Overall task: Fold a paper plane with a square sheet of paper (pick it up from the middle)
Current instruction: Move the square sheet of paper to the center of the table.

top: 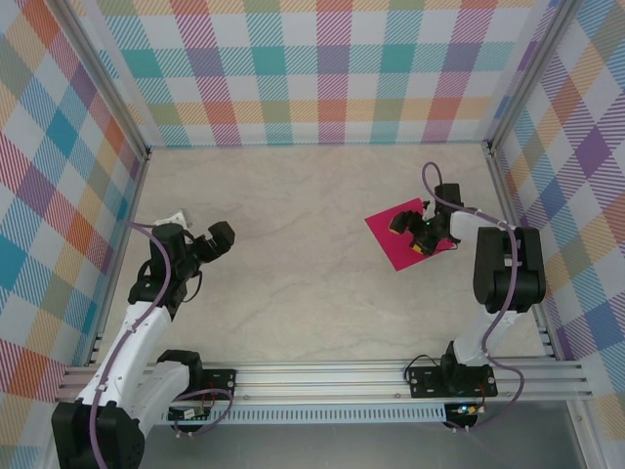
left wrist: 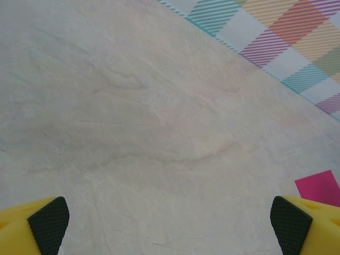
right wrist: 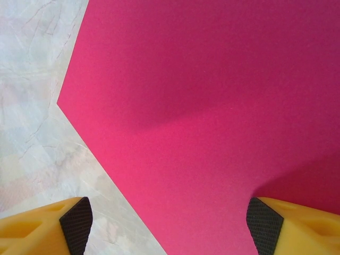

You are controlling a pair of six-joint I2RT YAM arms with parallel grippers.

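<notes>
The square sheet of paper [top: 403, 237] lies flat on the right side of the table, magenta-pink and unfolded. My right gripper [top: 412, 231] hovers low over it, jaws open. In the right wrist view the sheet [right wrist: 212, 117] spreads under the fingers, one yellow finger [right wrist: 77, 223] over bare table beside the sheet's edge, the other [right wrist: 263, 223] over the paper; nothing sits between them. My left gripper [top: 210, 241] stands open at the left side, far from the sheet. In the left wrist view a corner of the sheet [left wrist: 319, 187] shows at the right edge.
The marble-look tabletop [top: 293, 225] is walled by checked panels [top: 322, 68] at the back and both sides. An aluminium rail [top: 322, 376] runs along the near edge by the arm bases.
</notes>
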